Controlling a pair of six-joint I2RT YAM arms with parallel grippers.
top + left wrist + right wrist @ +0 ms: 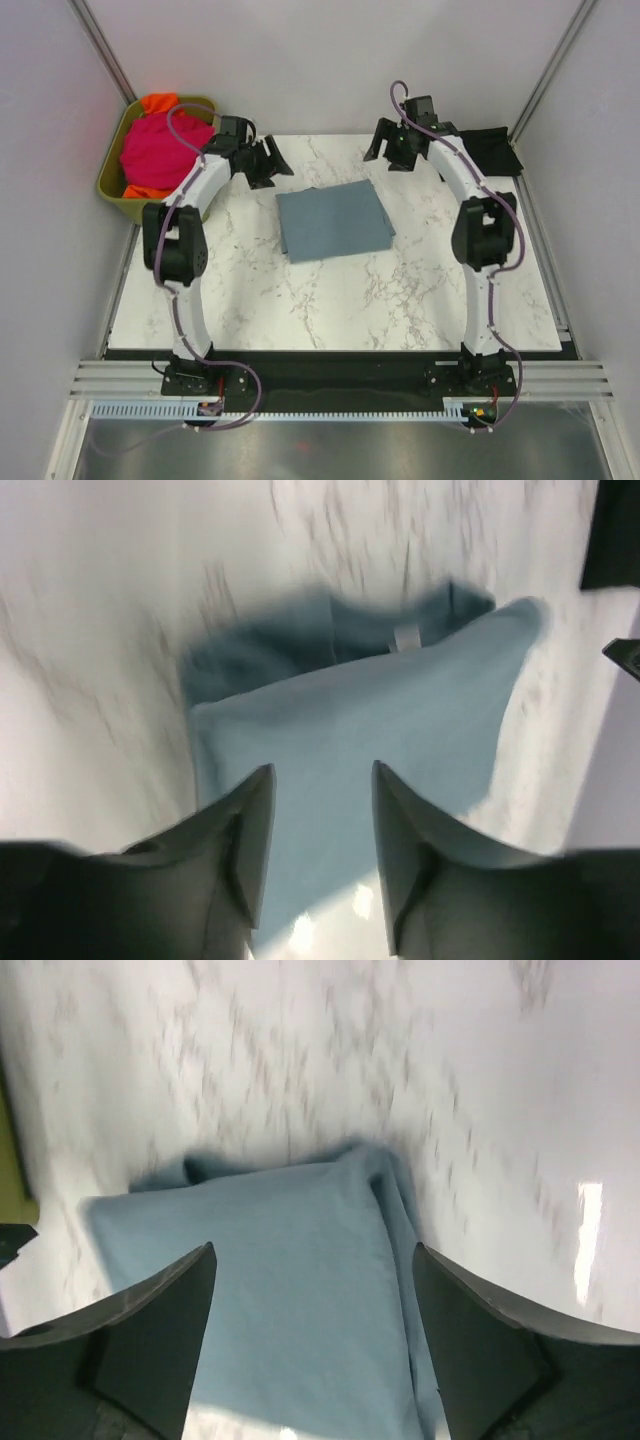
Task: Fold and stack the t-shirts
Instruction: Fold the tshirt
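Observation:
A slate blue-grey t-shirt point(334, 220) lies folded into a flat rectangle in the middle of the marble table; it also shows in the left wrist view point(370, 730) and the right wrist view point(290, 1300). A magenta-pink shirt point(160, 150) lies bunched over an orange shirt point(158, 101) in the bin. A black shirt point(492, 150) lies folded at the table's back right corner. My left gripper point(270, 165) is open and empty above the table, left of the blue shirt's far corner. My right gripper point(395, 150) is open and empty behind the blue shirt's far right corner.
An olive-green plastic bin point(112, 185) stands off the table's back left corner. White walls close in the back and sides. The table's front edge meets a black strip point(330, 365) by the arm bases.

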